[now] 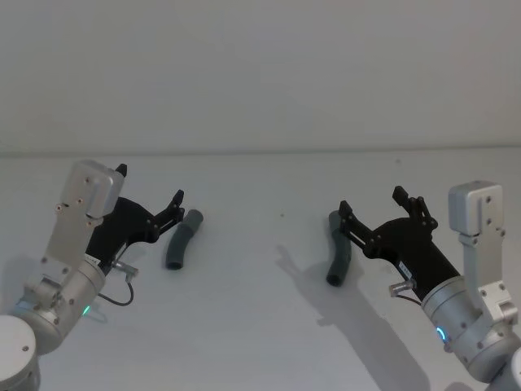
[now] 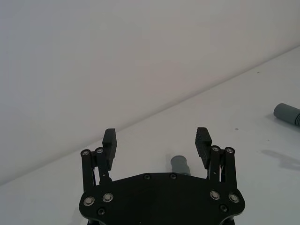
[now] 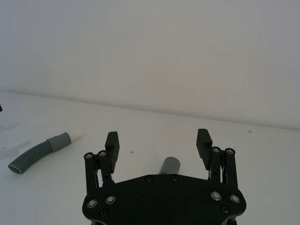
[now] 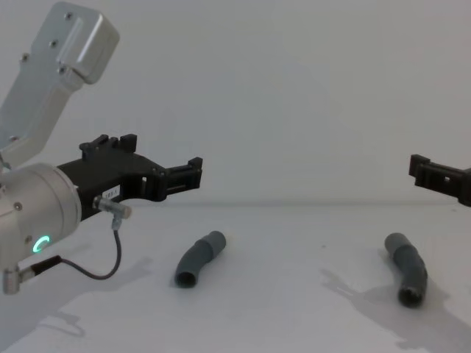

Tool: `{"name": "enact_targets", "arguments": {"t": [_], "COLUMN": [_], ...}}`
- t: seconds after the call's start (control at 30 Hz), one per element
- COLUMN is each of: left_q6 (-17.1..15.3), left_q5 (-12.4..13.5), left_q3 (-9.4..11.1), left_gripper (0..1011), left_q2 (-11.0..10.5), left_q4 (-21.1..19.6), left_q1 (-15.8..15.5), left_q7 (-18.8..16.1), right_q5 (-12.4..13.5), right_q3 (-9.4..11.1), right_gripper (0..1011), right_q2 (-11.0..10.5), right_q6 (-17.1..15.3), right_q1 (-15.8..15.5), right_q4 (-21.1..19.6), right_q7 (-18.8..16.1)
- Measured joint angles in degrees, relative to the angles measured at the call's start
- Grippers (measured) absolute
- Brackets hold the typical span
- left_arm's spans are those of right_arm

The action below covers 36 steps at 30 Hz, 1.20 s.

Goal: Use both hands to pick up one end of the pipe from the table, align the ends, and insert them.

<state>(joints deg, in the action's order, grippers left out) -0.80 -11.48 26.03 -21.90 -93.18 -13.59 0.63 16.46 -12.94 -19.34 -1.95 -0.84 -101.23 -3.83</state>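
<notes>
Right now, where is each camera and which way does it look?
Head: high up, looking down at the table, left pipe piece and right pipe piece; left claw and right claw open.
Chest: low, looking across the table; left claw at left, right claw's tip at right.
Left wrist: behind the left claw, facing the left pipe piece.
Right wrist: behind the right claw, facing the right pipe piece.
Shared: all four see both pipe pieces.

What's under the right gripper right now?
One grey pipe piece lies on the table below the open right gripper, untouched. In the right wrist view its end pokes out between the fingers; the gripper's body covers the rest.
</notes>
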Motion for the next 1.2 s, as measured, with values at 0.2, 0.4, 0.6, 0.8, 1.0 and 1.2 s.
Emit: {"name": "enact_targets", "arguments": {"t": [0.2, 0.4, 0.6, 0.8, 1.0, 1.2], "left_q6": [0.0, 0.0, 0.0, 0.0, 0.0, -1.0], "left_q5": [0.0, 0.0, 0.0, 0.0, 0.0, 0.1], "left_q3": [0.0, 0.0, 0.0, 0.0, 0.0, 0.0], "left_gripper": [1001, 1001, 1001, 1001, 1001, 1001], "left_q2": [0.0, 0.0, 0.0, 0.0, 0.0, 0.5], "left_q4": [0.0, 0.0, 0.0, 0.0, 0.0, 0.2], "left_q1": [0.0, 0.0, 0.0, 0.0, 0.0, -0.7], "left_q7": [0.0, 0.0, 0.0, 0.0, 0.0, -0.1], "right_q5": [0.0, 0.0, 0.0, 0.0, 0.0, 0.0], "right_q3": [0.0, 0.0, 0.0, 0.0, 0.0, 0.0], "right_gripper": [1002, 1002, 1001, 1002, 1002, 1002], "right_q2": [0.0, 0.0, 0.0, 0.0, 0.0, 0.0], "right_q6": [0.0, 0.0, 0.0, 0.0, 0.0, 0.0], "right_q1": [0.0, 0.0, 0.0, 0.0, 0.0, 0.0], "right_q4": [0.0, 0.0, 0.0, 0.0, 0.0, 0.0], "right_q7": [0.0, 0.0, 0.0, 0.0, 0.0, 0.0]}}
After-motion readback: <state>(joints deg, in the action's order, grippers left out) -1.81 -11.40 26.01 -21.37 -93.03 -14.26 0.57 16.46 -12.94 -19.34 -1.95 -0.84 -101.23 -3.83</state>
